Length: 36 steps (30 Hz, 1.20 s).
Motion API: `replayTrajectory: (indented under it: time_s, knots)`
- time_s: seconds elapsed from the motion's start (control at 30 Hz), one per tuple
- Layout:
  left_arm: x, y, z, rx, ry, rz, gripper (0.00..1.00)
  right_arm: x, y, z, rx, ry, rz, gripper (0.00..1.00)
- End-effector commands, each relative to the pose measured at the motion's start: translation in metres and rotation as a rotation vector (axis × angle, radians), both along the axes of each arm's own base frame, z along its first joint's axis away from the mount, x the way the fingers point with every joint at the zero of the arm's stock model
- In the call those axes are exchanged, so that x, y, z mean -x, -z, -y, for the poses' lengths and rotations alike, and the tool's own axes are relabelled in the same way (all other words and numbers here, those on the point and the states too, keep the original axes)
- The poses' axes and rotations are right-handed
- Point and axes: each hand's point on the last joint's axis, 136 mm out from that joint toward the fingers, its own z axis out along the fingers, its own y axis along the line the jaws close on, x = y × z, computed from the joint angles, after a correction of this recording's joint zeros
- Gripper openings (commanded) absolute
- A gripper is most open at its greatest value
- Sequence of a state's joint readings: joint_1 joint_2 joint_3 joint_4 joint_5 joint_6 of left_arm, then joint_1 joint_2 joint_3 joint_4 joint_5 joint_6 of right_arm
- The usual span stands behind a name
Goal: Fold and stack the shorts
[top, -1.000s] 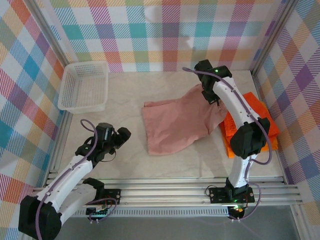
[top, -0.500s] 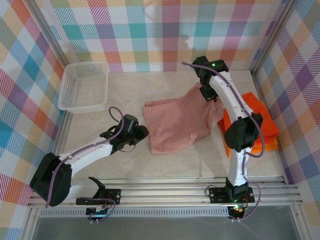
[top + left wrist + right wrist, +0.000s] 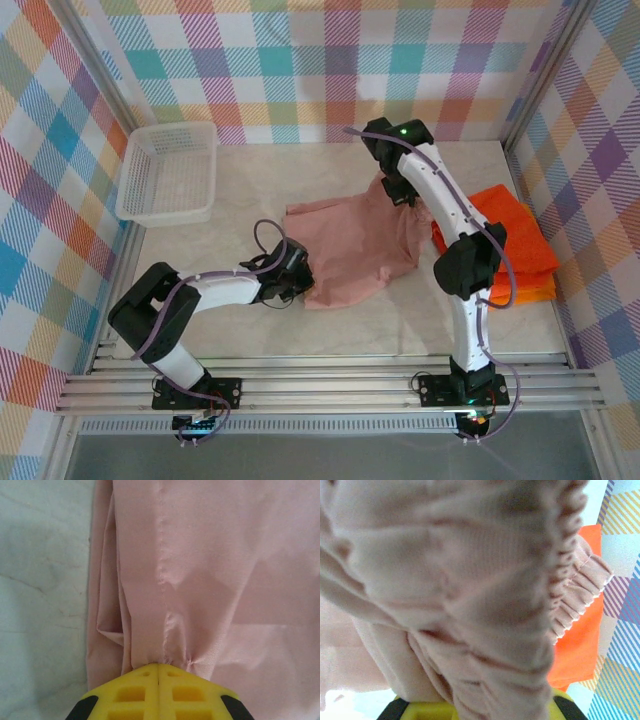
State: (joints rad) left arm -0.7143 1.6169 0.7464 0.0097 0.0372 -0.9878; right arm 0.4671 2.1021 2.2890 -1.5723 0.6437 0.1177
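Observation:
The dusty pink shorts [image 3: 355, 245] lie spread across the middle of the table, their far corner lifted. My left gripper [image 3: 298, 281] is shut on the near left hem of the pink shorts [image 3: 200, 580], its yellow fingers [image 3: 125, 695] pressed together with cloth puckered at the tips. My right gripper [image 3: 398, 190] is shut on the gathered waistband of the pink shorts [image 3: 470, 580], which drapes over its fingers and hides them. The orange shorts [image 3: 510, 240] lie in a pile at the right, partly under the pink cloth, and show orange [image 3: 580, 630] in the right wrist view.
A white mesh basket [image 3: 168, 172] stands at the back left. Checked walls close in the table on three sides. Bare marbled tabletop [image 3: 230, 225] lies between basket and shorts, and along the near edge.
My left arm swept right across the table and shut on the pink shorts' near left hem. My right gripper carried the waistband leftward, uncovering more of the orange shorts.

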Motion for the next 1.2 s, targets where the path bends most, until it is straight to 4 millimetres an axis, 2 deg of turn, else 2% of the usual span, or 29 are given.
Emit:
replayTrajectory:
  time_s: [0.0, 0.13, 0.3, 0.57, 0.83, 1.17]
  knots:
    - [0.006, 0.006, 0.001, -0.024, 0.001, -0.004, 0.0, 0.005, -0.012, -0.004, 0.014, -0.001, 0.016, 0.0]
    - [0.02, 0.015, -0.004, -0.041, 0.001, -0.03, 0.0, 0.008, -0.011, -0.022, -0.021, -0.022, 0.013, 0.0]
    - [0.026, 0.019, 0.001, -0.044, 0.009, -0.029, 0.0, 0.018, 0.005, -0.055, -0.092, -0.025, -0.043, 0.0]
    - [0.024, 0.02, 0.007, -0.048, 0.013, -0.027, 0.0, 0.042, 0.033, -0.108, -0.173, -0.038, -0.146, 0.0]
    - [0.022, 0.019, 0.008, -0.052, 0.015, -0.024, 0.0, 0.065, 0.063, -0.152, -0.302, -0.019, -0.272, 0.0]
    - [0.021, 0.02, 0.012, -0.051, 0.019, -0.025, 0.0, 0.08, 0.09, -0.19, -0.399, 0.001, -0.369, 0.0]
